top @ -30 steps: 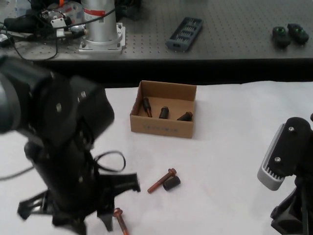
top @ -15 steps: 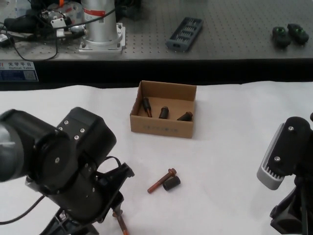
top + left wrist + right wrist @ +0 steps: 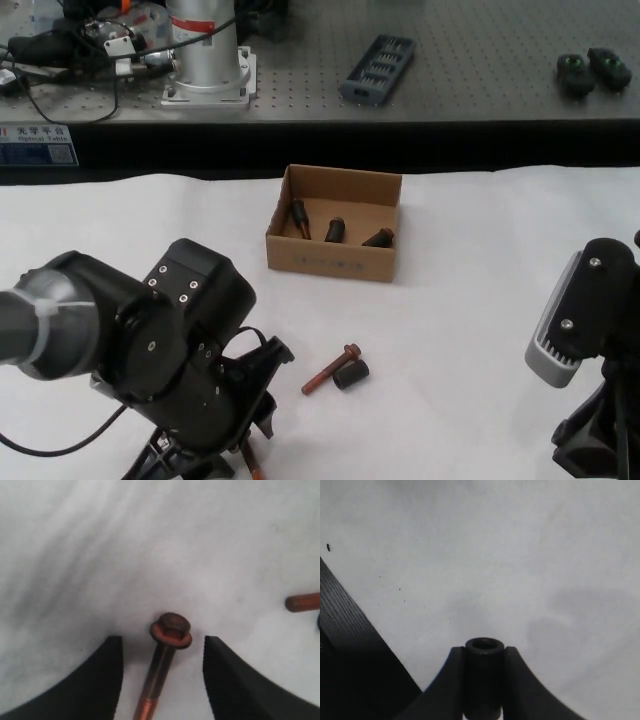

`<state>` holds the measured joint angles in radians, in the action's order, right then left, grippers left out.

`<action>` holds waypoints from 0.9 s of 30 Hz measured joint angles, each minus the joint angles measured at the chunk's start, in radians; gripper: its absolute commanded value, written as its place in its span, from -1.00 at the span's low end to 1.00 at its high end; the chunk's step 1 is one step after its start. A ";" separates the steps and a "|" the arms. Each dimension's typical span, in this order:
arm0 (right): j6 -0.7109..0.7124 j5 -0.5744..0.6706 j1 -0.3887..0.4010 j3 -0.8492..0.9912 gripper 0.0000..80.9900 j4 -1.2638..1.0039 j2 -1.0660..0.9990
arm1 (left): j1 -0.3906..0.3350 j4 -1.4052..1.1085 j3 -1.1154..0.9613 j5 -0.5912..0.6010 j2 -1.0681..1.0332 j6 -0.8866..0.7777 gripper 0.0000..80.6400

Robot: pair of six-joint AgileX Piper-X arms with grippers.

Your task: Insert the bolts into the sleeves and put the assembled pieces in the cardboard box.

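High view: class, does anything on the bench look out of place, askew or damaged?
Nothing looks damaged or spilled. The three pieces in the cardboard box lie at differing angles; two bolts and one sleeve lie loose on the white sheet, unjoined.
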<state>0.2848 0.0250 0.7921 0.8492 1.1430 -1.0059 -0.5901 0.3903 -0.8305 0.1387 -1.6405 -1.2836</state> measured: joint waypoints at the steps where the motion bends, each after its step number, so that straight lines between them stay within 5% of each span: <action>1: 0.000 0.000 0.000 0.000 -0.95 0.000 0.000 | 0.000 -0.002 0.000 0.000 0.000 0.000 -0.09; 8: -0.002 0.000 0.000 0.000 -0.95 -0.002 0.000 | -0.015 -0.004 0.000 0.000 -0.002 0.000 -0.34; 15: -0.001 0.000 0.000 0.000 -0.95 -0.009 0.000 | -0.082 -0.004 0.000 -0.047 -0.006 0.028 -0.34; 27: -0.001 0.000 0.000 0.000 -0.95 -0.009 0.000 | -0.090 0.001 0.000 -0.139 -0.006 0.128 -0.34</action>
<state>0.2833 0.0250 0.7921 0.8492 1.1337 -1.0059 -0.6799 0.3918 -0.8305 0.0000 -1.6468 -1.1553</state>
